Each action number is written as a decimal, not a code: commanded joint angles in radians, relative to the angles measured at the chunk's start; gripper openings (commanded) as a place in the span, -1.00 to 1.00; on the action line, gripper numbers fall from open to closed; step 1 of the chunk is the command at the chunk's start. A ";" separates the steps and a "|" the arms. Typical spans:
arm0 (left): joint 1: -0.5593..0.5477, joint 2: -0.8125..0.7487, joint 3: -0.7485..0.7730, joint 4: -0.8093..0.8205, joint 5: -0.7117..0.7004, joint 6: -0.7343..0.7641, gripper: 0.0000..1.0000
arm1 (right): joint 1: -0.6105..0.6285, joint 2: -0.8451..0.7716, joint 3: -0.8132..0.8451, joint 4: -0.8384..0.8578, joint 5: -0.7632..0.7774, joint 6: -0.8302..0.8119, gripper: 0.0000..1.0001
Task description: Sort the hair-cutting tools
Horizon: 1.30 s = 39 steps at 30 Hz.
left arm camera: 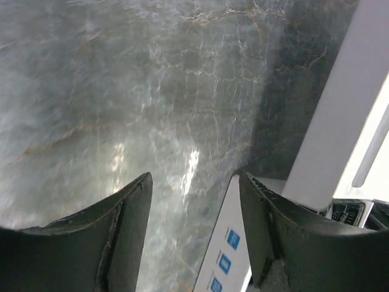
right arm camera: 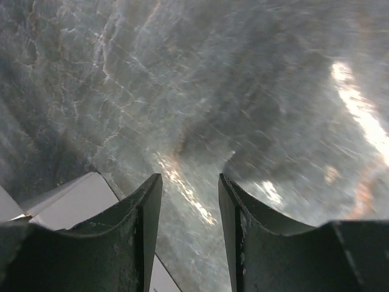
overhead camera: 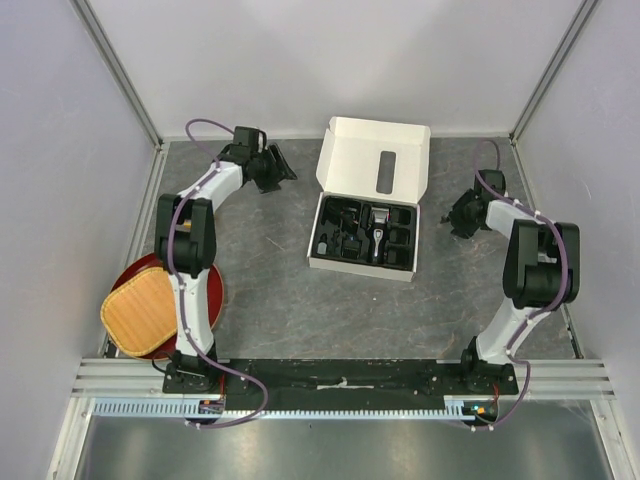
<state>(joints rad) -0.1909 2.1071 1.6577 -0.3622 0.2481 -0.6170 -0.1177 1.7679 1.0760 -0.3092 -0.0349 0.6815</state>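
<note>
Open white cardboard box [overhead camera: 372, 150] mid-table, lid flipped up, black tray [overhead camera: 363, 262] inside. The black-and-silver hair clipper [overhead camera: 379, 240] lies in the tray's middle slot, small black blocky guard combs [overhead camera: 343, 216] in slots beside it, all inside the box. Off the box's far-left corner, the left gripper [left arm camera: 194, 201] hovers over bare table, fingers apart and empty. Just right of the box, the right gripper [right arm camera: 189, 201] is the same, fingers apart with nothing between.

Open white box [overhead camera: 362, 158] mid-table, clipper [overhead camera: 378, 240] inside, red bowl [overhead camera: 140, 312] left

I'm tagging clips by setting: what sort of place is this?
Probably a lab robot test cell: plain white panel walls, aluminium frame posts, two white robot arms over a grey marbled tabletop.
</note>
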 commanded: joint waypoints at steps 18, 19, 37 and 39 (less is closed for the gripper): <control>-0.041 0.375 0.344 0.305 0.502 -0.003 0.31 | 0.018 0.334 0.269 0.286 -0.442 -0.011 0.02; -0.045 0.379 0.341 0.319 0.516 -0.003 0.31 | 0.018 0.338 0.275 0.289 -0.460 -0.013 0.02; -0.045 0.180 0.096 0.531 0.603 -0.009 0.31 | 0.020 0.136 0.219 0.343 -0.569 0.016 0.04; -0.045 0.160 0.062 0.548 0.605 -0.010 0.31 | 0.018 0.119 0.211 0.346 -0.576 0.021 0.04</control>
<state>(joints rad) -0.2203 2.4069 1.7550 0.0822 0.7898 -0.6167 -0.1123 1.9636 1.3014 -0.0235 -0.5438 0.6876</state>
